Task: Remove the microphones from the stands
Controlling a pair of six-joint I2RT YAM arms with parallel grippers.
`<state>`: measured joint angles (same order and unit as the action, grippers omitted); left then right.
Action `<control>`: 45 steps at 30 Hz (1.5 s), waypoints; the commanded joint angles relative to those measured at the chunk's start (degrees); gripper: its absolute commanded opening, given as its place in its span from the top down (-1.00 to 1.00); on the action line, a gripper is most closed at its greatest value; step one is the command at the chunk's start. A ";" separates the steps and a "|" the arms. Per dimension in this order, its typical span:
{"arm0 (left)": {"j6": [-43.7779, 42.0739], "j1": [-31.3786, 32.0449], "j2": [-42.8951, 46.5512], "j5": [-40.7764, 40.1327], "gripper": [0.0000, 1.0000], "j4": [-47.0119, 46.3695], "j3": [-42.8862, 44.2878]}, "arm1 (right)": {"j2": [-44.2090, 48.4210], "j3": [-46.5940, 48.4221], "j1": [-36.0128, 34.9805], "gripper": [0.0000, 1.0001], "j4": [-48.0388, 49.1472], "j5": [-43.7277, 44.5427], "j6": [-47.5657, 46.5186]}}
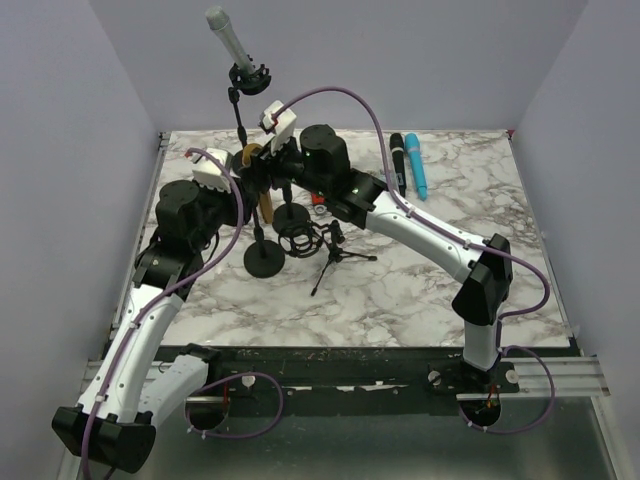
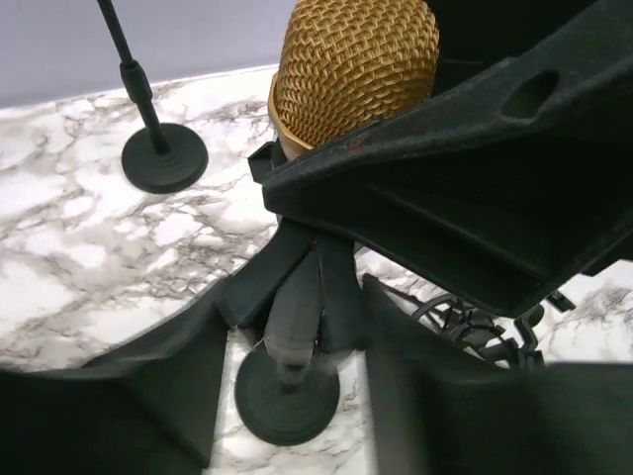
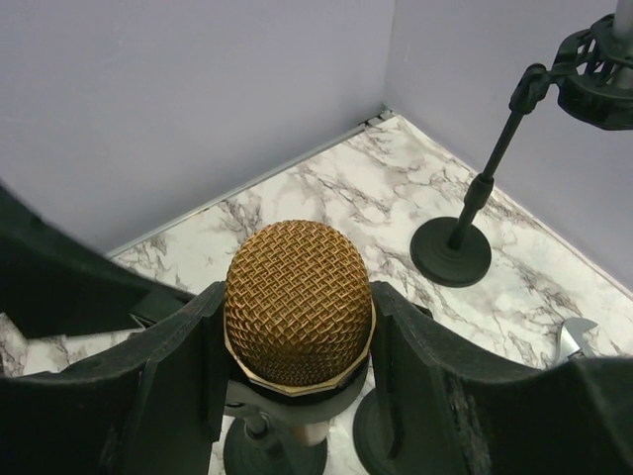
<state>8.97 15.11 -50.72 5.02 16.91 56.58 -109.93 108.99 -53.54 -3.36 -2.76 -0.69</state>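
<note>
A microphone with a gold mesh head sits in the clip of a short black stand, whose round base rests on the marble table. My right gripper is shut on the gold head, one finger on each side. My left gripper is just below it, closed around the stand's pole and clip, with the base showing beneath. The gold head fills the top of the left wrist view, partly hidden by the right gripper's fingers.
A tall stand holding a grey microphone stands close behind. Another round base and a small tripod with a shock mount sit just right of the stand. A black microphone and a blue one lie at back right.
</note>
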 commanded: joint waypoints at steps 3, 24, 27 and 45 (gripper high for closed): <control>-3.51 0.00 -2.50 6.50 1.00 3.09 3.17 | 1.08 0.49 -0.01 0.99 -3.41 -1.47 2.90; -3.42 0.09 1.85 5.49 1.00 0.72 -3.84 | 4.25 11.80 -0.03 0.99 -3.57 7.55 4.82; -3.00 0.18 1.90 6.18 1.00 0.43 -4.26 | 6.46 12.71 -0.06 0.99 -1.09 8.40 5.08; -2.82 0.88 3.06 5.57 0.81 -0.22 -5.01 | 28.47 -16.18 0.18 0.99 21.65 29.23 4.71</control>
<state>5.56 15.44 -47.40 8.84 12.97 52.27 -85.71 98.24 -53.25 14.85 19.18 4.67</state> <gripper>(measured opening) 0.450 0.569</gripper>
